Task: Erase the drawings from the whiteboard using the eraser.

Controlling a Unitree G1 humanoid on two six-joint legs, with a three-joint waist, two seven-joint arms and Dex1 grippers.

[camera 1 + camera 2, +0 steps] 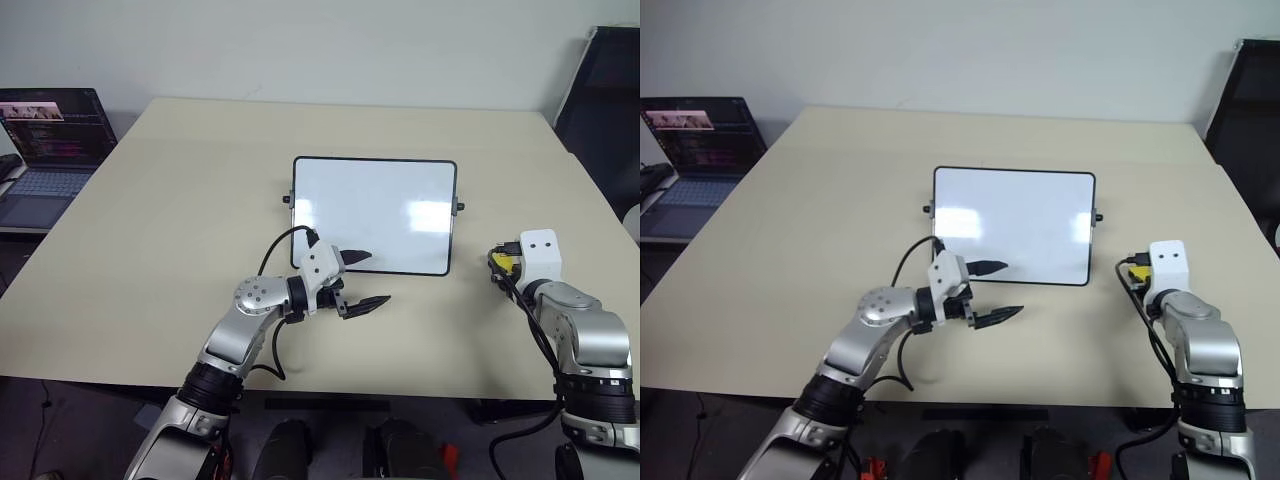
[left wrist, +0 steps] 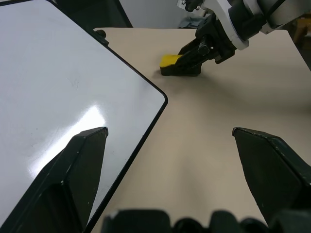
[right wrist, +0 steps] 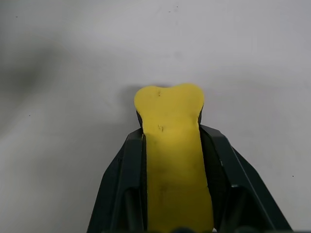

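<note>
Right fingers point(image 3: 170, 179) squeeze the eraser point(image 3: 171, 145) on the bench point(image 1: 150, 220), beside the whiteboard point(image 1: 375, 210) (blank); left fingers point(image 1: 357, 282) spread at its near edge.

Nothing here can be read. The whiteboard point(image 1: 375, 215) on the table shows a plain glossy white face with no digits or marks that I can make out. The laptop point(image 1: 50, 140) off to the left has its screen lit with rows of small coloured lines, but they are far too small to read as words. The yellow eraser point(image 3: 172, 145) has a few tiny dark specks on its top, none forming a letter or number.
</note>
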